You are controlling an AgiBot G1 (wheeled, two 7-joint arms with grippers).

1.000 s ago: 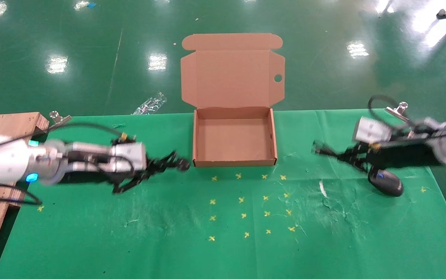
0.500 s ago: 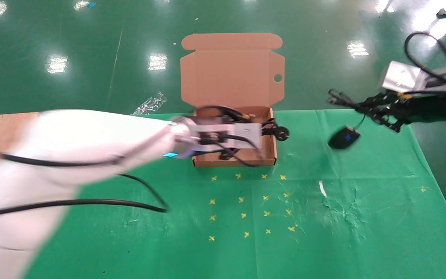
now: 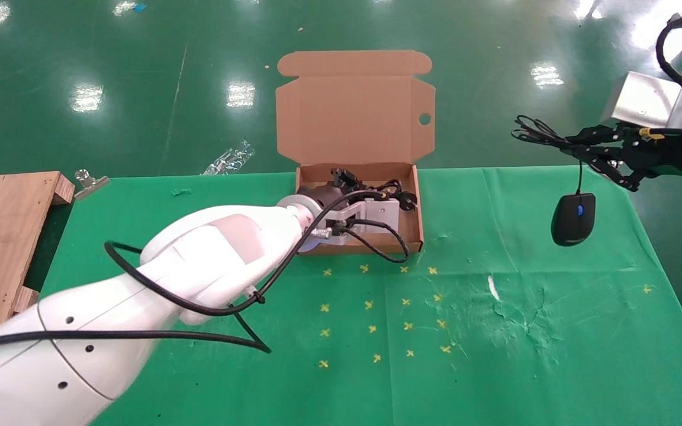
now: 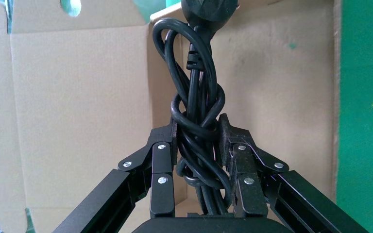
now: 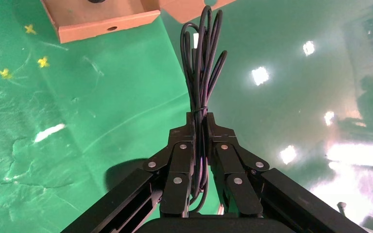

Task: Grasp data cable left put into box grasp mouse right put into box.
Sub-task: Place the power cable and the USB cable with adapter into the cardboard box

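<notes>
Left claw [image 4: 197, 155], reaching into the box [image 3: 418, 228] from the robot's left, is closed on the knotted middle of the data cable [image 4: 196, 121], whose round plug hangs above the cardboard floor in the left wrist view. Right claw [image 3: 589, 151], raised off the right edge of the bench [image 3: 495, 355], pinches the bundled thin cord [image 5: 201, 63] of the mouse [image 3: 573, 219], which dangles free below it, well apart from the box. The step in hand appears to be depositing the cable: the bundle should be lowered until it rests on the box floor before the pads part, with plug and loops kept inside the walls so nothing drapes over the rim. The mouse would best be carried over only after the left arm withdraws, and lowered gently because it can swing on its cord. From the head view the left claw is hidden behind its own wrist; the cable's chunky connector cannot be made out, nor whether the bundle already touches the floor.
</notes>
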